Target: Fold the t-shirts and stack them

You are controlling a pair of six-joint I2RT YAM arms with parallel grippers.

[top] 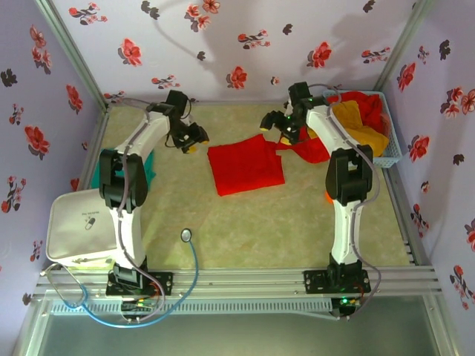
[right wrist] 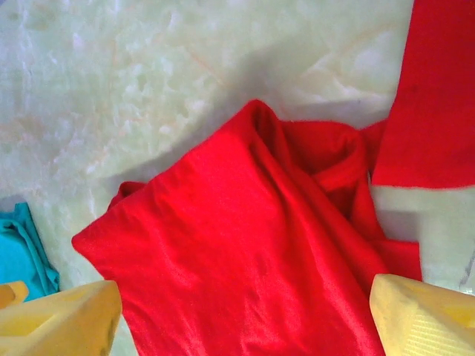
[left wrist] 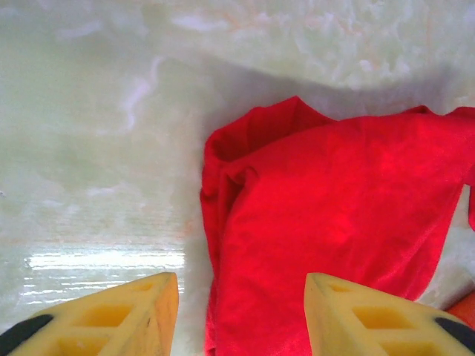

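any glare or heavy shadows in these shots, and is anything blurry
Left wrist: a white glare streak on the table at lower left, and a soft shadow past the red t-shirt. Right wrist: a grey shadow on the table above the t-shirt, no glare. Top external: arm shadows fall on the floral back wall; evenly lit, sharp.

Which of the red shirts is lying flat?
The mid-table red t-shirt: spread flat, roughly rectangular. The crumpled red shirt lies heaped beside the basket, and the bunched red shirt sits inside it.
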